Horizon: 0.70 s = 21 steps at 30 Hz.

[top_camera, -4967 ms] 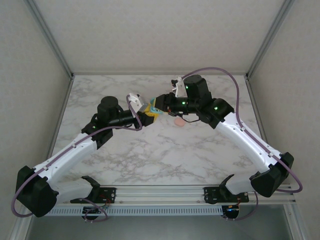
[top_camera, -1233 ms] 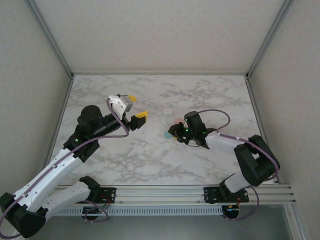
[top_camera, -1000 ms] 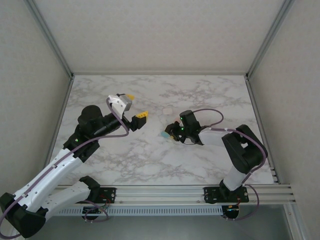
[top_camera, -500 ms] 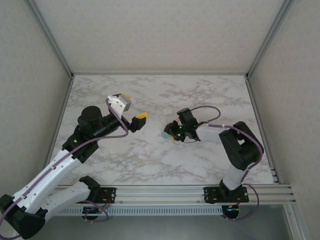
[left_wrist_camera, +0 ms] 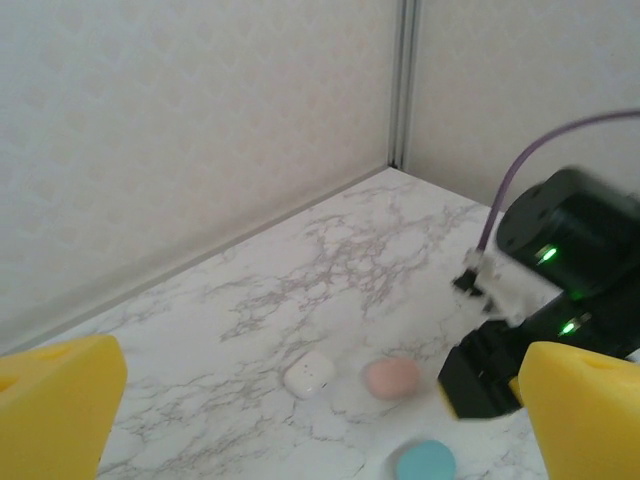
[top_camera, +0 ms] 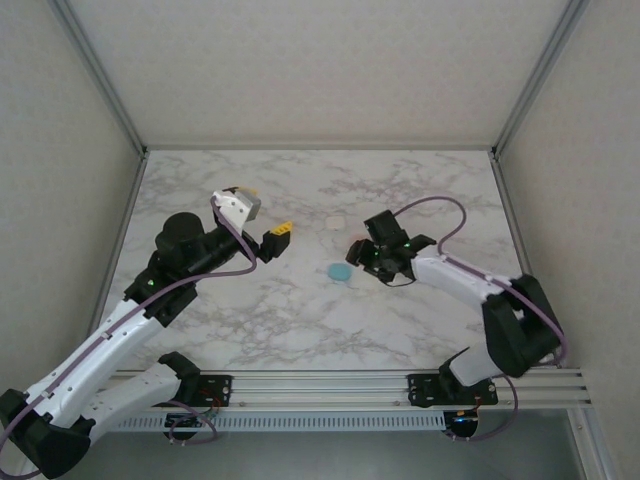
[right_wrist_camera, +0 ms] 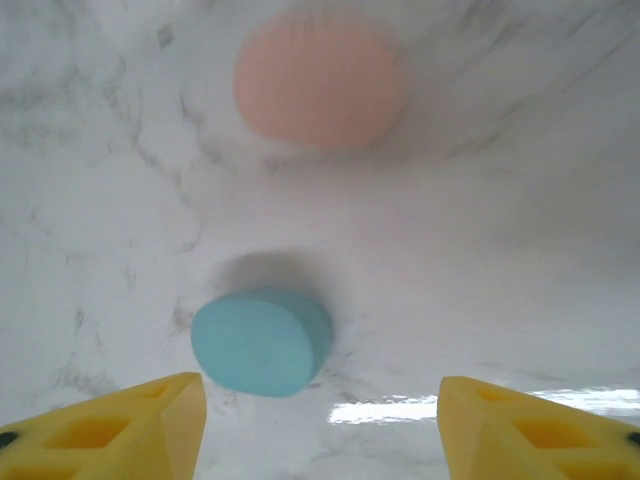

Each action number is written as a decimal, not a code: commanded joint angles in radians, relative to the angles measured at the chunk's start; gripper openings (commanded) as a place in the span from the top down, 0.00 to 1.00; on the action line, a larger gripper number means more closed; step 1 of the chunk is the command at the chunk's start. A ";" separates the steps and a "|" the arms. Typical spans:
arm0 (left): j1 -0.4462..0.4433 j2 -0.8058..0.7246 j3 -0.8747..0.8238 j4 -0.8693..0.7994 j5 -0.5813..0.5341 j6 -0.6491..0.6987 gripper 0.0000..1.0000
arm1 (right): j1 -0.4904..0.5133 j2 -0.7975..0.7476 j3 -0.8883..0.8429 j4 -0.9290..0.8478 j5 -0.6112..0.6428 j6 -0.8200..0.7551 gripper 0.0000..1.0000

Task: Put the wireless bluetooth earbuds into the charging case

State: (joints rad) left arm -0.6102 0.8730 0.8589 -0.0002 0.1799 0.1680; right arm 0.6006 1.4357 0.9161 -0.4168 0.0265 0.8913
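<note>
Three closed pebble-like charging cases lie on the marble table. The teal case (top_camera: 340,271) (right_wrist_camera: 262,342) (left_wrist_camera: 425,462) rests flat, just ahead of my right gripper (right_wrist_camera: 320,400) (top_camera: 357,250), nearer its left finger. That gripper is open, with nothing between its yellow fingers (right_wrist_camera: 135,428). A pink case (right_wrist_camera: 320,80) (left_wrist_camera: 392,377) lies beyond the teal one, and a white case (top_camera: 334,222) (left_wrist_camera: 309,373) lies to its left. My left gripper (top_camera: 267,212) (left_wrist_camera: 320,400) hangs wide open and empty above the table, left of the cases. The earbuds are out of view.
Grey walls with metal corner posts (left_wrist_camera: 404,85) close the table at the back and sides. The right arm's purple cable (top_camera: 440,215) loops above the table to the right of the cases. Bare marble (top_camera: 260,320) spreads in front of the cases.
My right gripper has opened and let go of the teal case, which now lies on the table; that arm has drawn back to the right. My left gripper opened wide and moved up and sideways a little.
</note>
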 commanded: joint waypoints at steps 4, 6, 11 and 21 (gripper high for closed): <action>0.071 0.051 -0.038 0.017 -0.177 -0.068 0.00 | -0.037 -0.249 -0.015 -0.127 0.742 -0.304 0.12; 0.145 0.093 -0.050 0.015 -0.205 -0.131 0.00 | -0.075 -0.285 -0.133 0.109 0.878 -0.530 0.02; 0.351 0.216 -0.085 0.044 -0.308 -0.286 0.00 | -0.318 -0.207 -0.275 0.424 0.607 -0.799 0.01; 0.508 0.399 -0.259 0.333 -0.404 -0.197 0.00 | -0.418 -0.041 -0.458 0.992 0.160 -0.994 0.01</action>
State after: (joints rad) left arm -0.1383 1.2461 0.6399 0.1837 -0.1829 -0.0490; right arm 0.1917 1.3762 0.4736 0.3214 0.3264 0.0174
